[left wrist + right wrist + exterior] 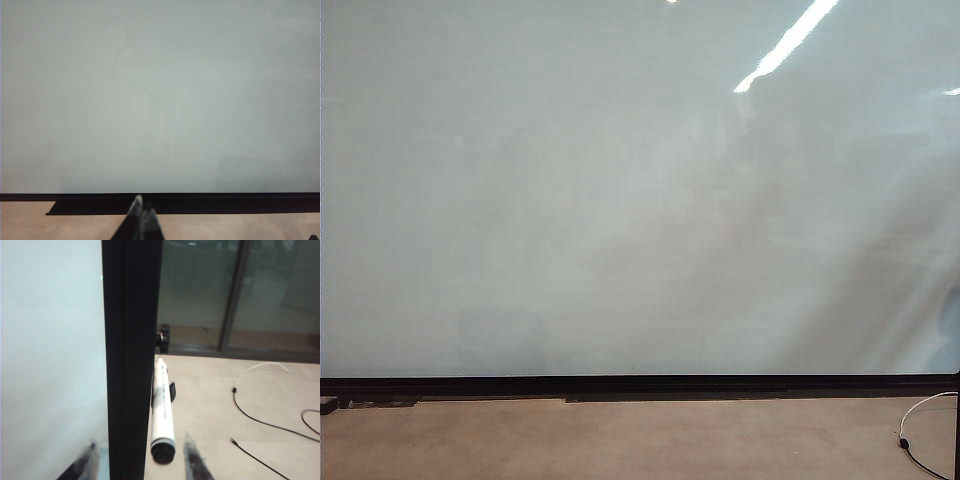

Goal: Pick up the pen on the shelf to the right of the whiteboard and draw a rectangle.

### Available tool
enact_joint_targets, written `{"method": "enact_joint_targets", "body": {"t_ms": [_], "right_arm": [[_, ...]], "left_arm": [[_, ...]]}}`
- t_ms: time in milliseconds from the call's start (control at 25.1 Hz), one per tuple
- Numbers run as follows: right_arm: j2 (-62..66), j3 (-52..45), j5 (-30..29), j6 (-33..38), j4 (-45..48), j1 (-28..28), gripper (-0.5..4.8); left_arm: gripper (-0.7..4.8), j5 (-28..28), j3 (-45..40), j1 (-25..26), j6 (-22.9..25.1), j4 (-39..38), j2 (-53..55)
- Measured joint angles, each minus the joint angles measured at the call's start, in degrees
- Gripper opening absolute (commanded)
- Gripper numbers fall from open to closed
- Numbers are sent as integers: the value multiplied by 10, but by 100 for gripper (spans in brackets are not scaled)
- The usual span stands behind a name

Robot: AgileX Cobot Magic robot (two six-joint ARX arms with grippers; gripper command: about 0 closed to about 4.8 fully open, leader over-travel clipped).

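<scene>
Pen [162, 410] between open right claw [140, 460] tips

I see both arms out of the exterior view. Left gripper [142, 212]: only blurred tips at frame edge, pressed together. Right gripper [142, 460] fingertips blurred. Pen [163, 412] print too blurred to read. Whiteboard [620, 200] cropped.

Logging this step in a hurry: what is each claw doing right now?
Left claw: closed, empty, low before the glossy pale whiteboard.
Right claw: open, fingers either side of the slim white pen, not gripping.
</scene>
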Motion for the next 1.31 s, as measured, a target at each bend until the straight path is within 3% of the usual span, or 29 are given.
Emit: {"method": "enact_joint_targets", "body": {"t_ms": [278, 557, 835, 1313], "right_arm": [[79, 50, -62, 0, 2, -24, 222], [166, 90, -87, 26, 88, -22, 222], [212, 100, -83, 53, 123, -13, 221], [212, 129, -28, 55, 119, 14, 220]], "left_arm": [[-5, 0, 0, 0, 0, 0, 0], [-4, 0, 0, 0, 0, 0, 0], [-4, 0, 0, 0, 0, 0, 0], [-4, 0, 0, 0, 0, 0, 0]]}}
